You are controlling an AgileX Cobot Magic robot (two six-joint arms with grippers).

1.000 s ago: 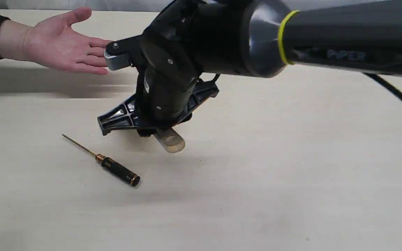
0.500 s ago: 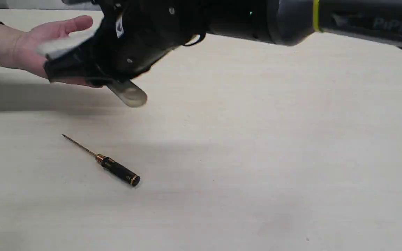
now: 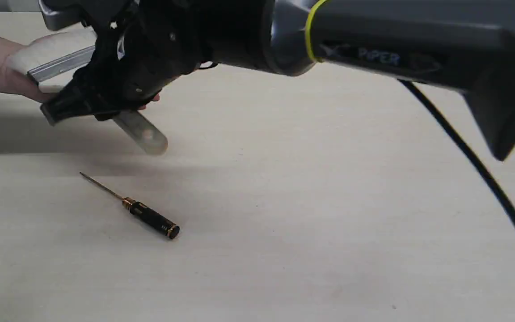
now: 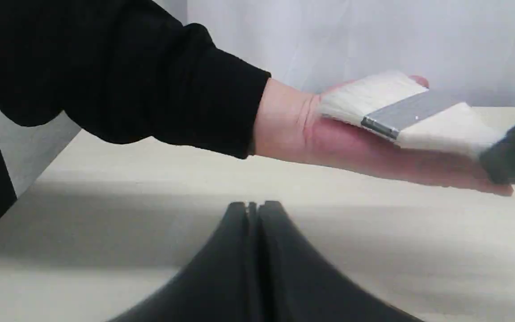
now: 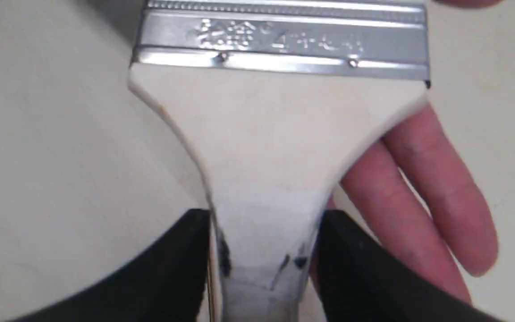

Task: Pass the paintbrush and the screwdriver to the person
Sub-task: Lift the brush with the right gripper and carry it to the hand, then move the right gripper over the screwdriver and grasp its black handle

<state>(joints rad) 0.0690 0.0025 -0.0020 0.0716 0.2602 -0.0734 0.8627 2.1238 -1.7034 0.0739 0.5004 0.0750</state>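
My right gripper [image 5: 264,223] is opening around the narrow wooden handle of the paintbrush [image 5: 280,129]. The brush's pale bristles [image 3: 38,50] and silver band [image 4: 407,112] lie over the person's open palm [image 4: 351,150], which is held at the far left of the table. The handle's end [image 3: 145,136] sticks out behind the gripper. The person's fingers [image 5: 423,188] show under the brush. The screwdriver [image 3: 150,218], black-handled with gold rings, lies flat on the table in front, apart from both grippers. My left gripper [image 4: 253,208] is shut and holds nothing, well above the table near the person's black sleeve [image 4: 150,80].
The right arm's thick grey link [image 3: 396,49] spans the top of the exterior view, and its black cable [image 3: 467,161] hangs down at the right. The pale wooden table [image 3: 306,214] stretches to the right of the screwdriver. A white wall [image 4: 373,36] stands behind the hand.
The right arm has lifted the paintbrush higher and swung it left, over the person's palm. The screwdriver has stayed where it was.
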